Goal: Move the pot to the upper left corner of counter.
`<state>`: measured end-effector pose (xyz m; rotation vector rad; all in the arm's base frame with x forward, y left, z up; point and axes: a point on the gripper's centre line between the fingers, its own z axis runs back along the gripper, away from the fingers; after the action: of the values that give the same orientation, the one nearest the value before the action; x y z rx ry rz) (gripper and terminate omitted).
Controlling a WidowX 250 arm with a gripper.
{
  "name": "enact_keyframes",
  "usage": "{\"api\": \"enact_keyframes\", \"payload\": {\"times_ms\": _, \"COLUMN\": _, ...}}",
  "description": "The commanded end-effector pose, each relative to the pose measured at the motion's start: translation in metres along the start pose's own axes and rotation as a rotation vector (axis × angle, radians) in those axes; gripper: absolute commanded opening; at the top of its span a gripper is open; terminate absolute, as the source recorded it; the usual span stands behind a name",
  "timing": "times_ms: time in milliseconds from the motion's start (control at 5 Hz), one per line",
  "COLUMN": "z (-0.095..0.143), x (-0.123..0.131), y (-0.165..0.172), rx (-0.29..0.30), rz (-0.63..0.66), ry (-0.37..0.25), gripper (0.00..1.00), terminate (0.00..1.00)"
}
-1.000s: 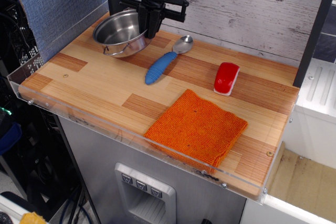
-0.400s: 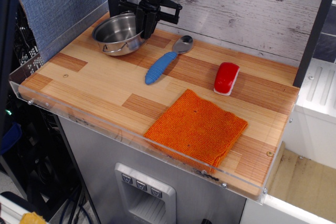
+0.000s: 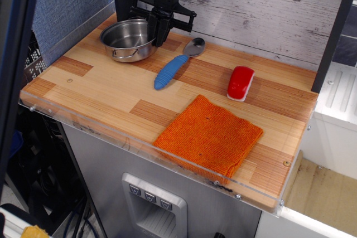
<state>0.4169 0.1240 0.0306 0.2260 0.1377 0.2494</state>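
Observation.image shows you the pot (image 3: 128,38) resting at the bench's (image 3: 106,90) far left corner, the black tool (image 3: 158,32) pinching its right rim, blue-handled spoon (image 3: 174,67) lying nearby.

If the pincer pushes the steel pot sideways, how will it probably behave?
The pot looks wide, shallow and flat-bottomed, so it should slide, not tip. Its shiny steel on the smooth counter probably slips easily. Thin walls suggest it is light.
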Motion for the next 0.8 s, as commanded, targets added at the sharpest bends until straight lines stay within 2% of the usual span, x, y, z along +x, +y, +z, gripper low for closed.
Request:
{"api": "enact_keyframes", "payload": {"times_ms": 0, "z": 0.011, "x": -0.009, "y": 0.004, "rx": -0.05, "rz": 0.053, "ry": -0.027, "gripper": 1.0, "terminate": 0.0}}
{"api": "enact_keyframes", "payload": {"times_ms": 200, "z": 0.013, "x": -0.011, "y": 0.003, "rx": -0.064, "rz": 0.049, "ry": -0.037, "gripper": 1.0, "terminate": 0.0}}
{"api": "enact_keyframes", "payload": {"times_ms": 400, "z": 0.028, "x": -0.017, "y": 0.003, "rx": -0.078, "rz": 0.036, "ry": -0.086, "gripper": 1.0, "terminate": 0.0}}
{"api": "enact_keyframes", "payload": {"times_ms": 600, "z": 0.062, "x": -0.037, "y": 0.004, "rx": -0.077, "rz": 0.038, "ry": -0.168, "gripper": 1.0, "terminate": 0.0}}
